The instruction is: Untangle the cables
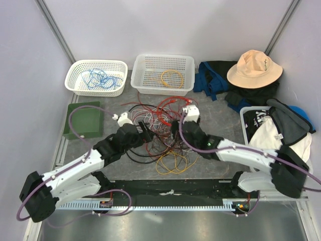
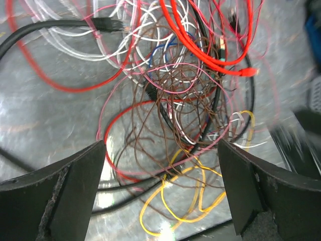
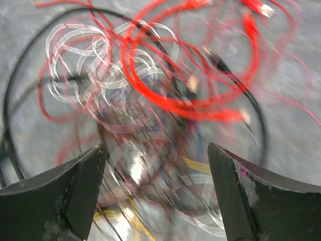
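At the middle of the grey table [image 1: 225, 118], a tangled heap of cables [image 1: 159, 131]: thin red, maroon, white, pink and blue wires looped through one another. Spilling out toward the near edge, a yellow cable [image 1: 170, 163] in loose loops. Curving round the heap's left and near side, a thicker black cable [image 1: 138, 155].

At the left flank of the heap, the left gripper [image 1: 145, 133], low over the wires, fingers spread wide with nothing clamped between them. Seen from the left wrist, maroon strands, a red loop and the yellow loops on the table beyond the gap. Farther off, a bright red cable [image 2: 200, 45] ending in a plug.

At the right flank, the right gripper [image 1: 178, 126], fingers likewise well apart and closed on nothing. Right wrist view blurred, with red loops and white coils past the gap. Cannot tell whether any fingertip touches a wire.

Along the far edge, two white baskets side by side:
- In the left basket [image 1: 98, 62], a bundled blue cable [image 1: 98, 79].
- In the right basket [image 1: 163, 56], a coiled orange cable [image 1: 171, 79].

At the left edge of the table, a green box [image 1: 84, 120]. In the far right corner, a beige hat [image 1: 254, 69] on dark clothing [image 1: 213, 75]. Nearer on the right, a white bin [image 1: 247, 111] heaped with more garments.
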Tool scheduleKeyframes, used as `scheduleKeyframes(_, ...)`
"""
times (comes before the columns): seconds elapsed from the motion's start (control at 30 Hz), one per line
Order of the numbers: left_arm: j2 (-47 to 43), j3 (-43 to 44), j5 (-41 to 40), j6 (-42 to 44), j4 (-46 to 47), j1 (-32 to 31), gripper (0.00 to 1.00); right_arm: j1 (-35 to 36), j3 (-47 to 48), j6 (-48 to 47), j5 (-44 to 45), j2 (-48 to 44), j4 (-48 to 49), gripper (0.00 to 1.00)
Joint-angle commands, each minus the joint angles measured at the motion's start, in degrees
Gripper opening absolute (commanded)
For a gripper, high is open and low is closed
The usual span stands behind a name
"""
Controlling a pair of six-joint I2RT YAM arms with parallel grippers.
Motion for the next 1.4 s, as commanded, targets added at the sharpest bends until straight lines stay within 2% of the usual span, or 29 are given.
scheduleKeyframes(0.0,-7.19,-2.19,-5.92,-10.59,-10.33,-0.16,1.0,-3.58,14.09,-0.22,-6.82,14.43,3.52,0.88)
scheduleKeyframes(0.1,-10.1,-3.59,-6.36,-11.22,-13.5,-0.25,1.0,-4.2,22.97,-4.17,-9.1,25.24,0.9,0.84)
scheduleKeyframes(0.23,-16.5,-4.91,-7.15,-10.69,-16.05,-0.16,1.0,-4.46,33.44,-8.48,-7.18,35.92,-5.79,0.83)
scheduleKeyframes(0.53,-24.26,-7.2,-8.65,-9.64,-17.55,-0.16,1.0,-6.22,36.97,-8.66,-5.33,44.19,-8.17,0.79)
scheduleKeyframes(0.57,-24.17,-7.11,-8.65,-9.55,-17.55,-0.16,1.0,-6.48,37.05,-8.57,-5.5,44.63,-8.43,0.77)
scheduleKeyframes(0.67,-23.65,-6.68,-8.65,-9.02,-17.46,-0.16,1.0,-6.48,36.44,-8.4,-7.0,45.16,-8.43,0.61)
scheduleKeyframes(0.7,-23.21,-6.59,-8.56,-8.93,-17.55,-0.16,1.0,-6.48,36.01,-8.22,-7.17,44.55,-8.0,0.49)
scheduleKeyframes(0.77,-23.2,-6.41,-8.65,-8.67,-17.55,-0.16,1.0,-6.31,34.51,-8.05,-7.0,42.89,-7.29,0.37)
scheduleKeyframes(0.8,-23.55,-5.98,-8.65,-8.5,-17.55,-0.16,0.99,-6.05,33.72,-7.96,-6.74,39.66,-6.42,0.28)
scheduleKeyframes(0.83,-23.9,-5.62,-8.82,-7.97,-17.81,-0.16,0.99,-5.7,32.32,-7.7,-6.56,37.54,-6.41,0.24)
scheduleKeyframes(0.93,-27.23,-4.22,-9.09,-6.13,-17.9,-0.16,0.97,-1.4,28.9,-9.45,-3.06,27.08,-5.71,0.19)
scheduleKeyframes(1.07,-31.11,-4.65,-8.66,-1.74,-11.68,-0.16,0.94,5.1,24.85,-10.59,-1.9,16.79,-6.59,0.15)
scheduleKeyframes(1.2,-30.77,-5.0,-5.32,4.68,0.34,-0.16,0.95,6.79,19.23,-7.44,-3.39,6.7,-8.08,0.06)
scheduleKeyframes(1.3,-27.87,-4.39,-2.33,8.37,5.46,-0.16,0.98,7.05,15.0,-6.64,-4.62,0.37,-8.17,0.0)
scheduleKeyframes(1.37,-26.11,-4.21,0.21,10.13,10.82,-0.07,1.0,7.14,11.84,-7.6,-5.85,-2.29,-7.56,0.0)
